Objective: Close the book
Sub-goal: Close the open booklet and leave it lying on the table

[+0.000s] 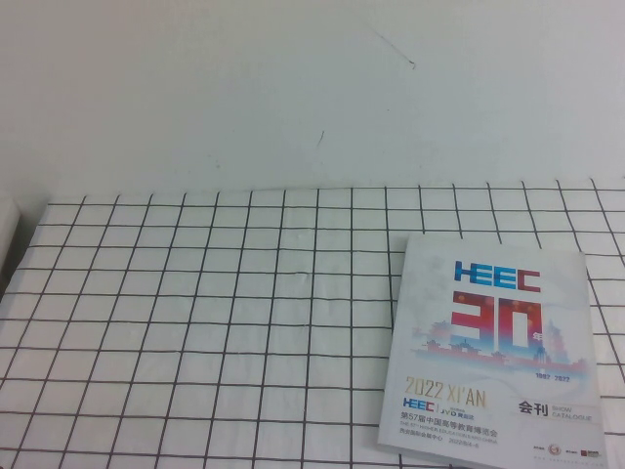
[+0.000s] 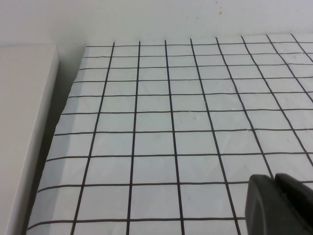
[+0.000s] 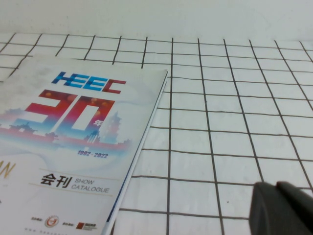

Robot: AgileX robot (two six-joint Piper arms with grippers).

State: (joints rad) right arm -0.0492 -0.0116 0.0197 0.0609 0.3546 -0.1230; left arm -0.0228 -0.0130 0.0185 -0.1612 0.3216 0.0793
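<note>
Nearby HEEC book (image 1: 491,352) — right pincer (image 3: 278,200); elsewhere, left (image 2: 275,198).

A white tablecloth (image 1: 195,322) ruled in black grid lines is lying spread and faintly creased under soft, even light, while a plain white wall (image 1: 293,88), lightly scuffed, is rising directly behind it.

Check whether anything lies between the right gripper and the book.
Nothing visible does. Only bare grid cloth separates the right gripper, low over the cloth beside it, from the book, which already lies closed, cover up. The left gripper hovers over the cloth's left part, no book in its view.
</note>
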